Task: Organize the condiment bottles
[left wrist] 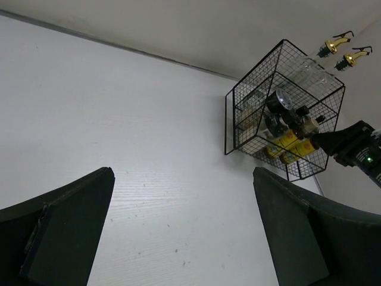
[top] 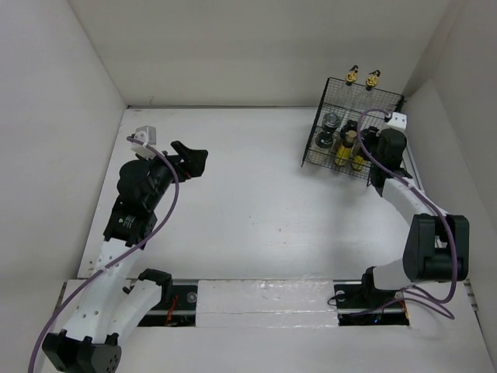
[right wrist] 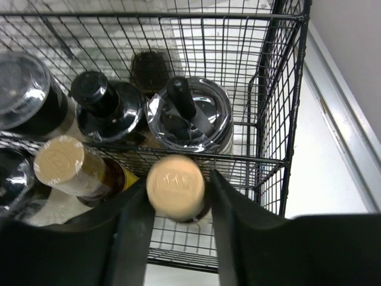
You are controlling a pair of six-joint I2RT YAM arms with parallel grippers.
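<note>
Black wire rack (top: 314,128); yellow bottles (top: 342,158), tan caps (right wrist: 175,187); gold pourers (top: 353,75).

Fingers (right wrist: 134,238) of right hand (right wrist: 177,196) flank tan-capped bottle (right wrist: 175,186) in near compartment of wire rack (right wrist: 178,15); grip contact unclear. Just left of it, second tan-capped bottle (right wrist: 62,164). Black-capped jars (right wrist: 110,110) in the row behind.

A black wire rack (top: 317,149) stands on the white table (top: 256,202) (far right corner, beside the walls).
</note>
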